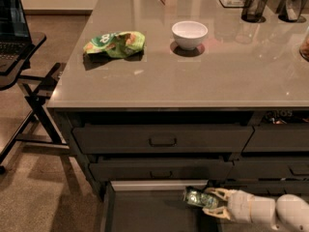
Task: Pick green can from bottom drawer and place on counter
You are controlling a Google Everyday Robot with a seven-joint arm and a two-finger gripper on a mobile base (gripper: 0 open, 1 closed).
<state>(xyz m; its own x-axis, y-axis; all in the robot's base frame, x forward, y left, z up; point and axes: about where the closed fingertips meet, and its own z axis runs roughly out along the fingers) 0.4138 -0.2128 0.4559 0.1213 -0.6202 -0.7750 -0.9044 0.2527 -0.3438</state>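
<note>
We find the gripper (210, 202) low at the right of the open bottom drawer (145, 185), its pale arm reaching in from the lower right corner; its jaws are closed narrow around the green can (195, 197), one finger above and one below its right end. The can is held on its side, lifted well clear of the drawer's dark floor. Above, the two upper drawer fronts (162, 139) are shut. On the table (193, 81) we see a wrinkly green chip bag (115, 43) at the left and a white bowl (189, 34) near the middle, well apart from each other; a black mesh cup (254, 6) stands at the far right.
</note>
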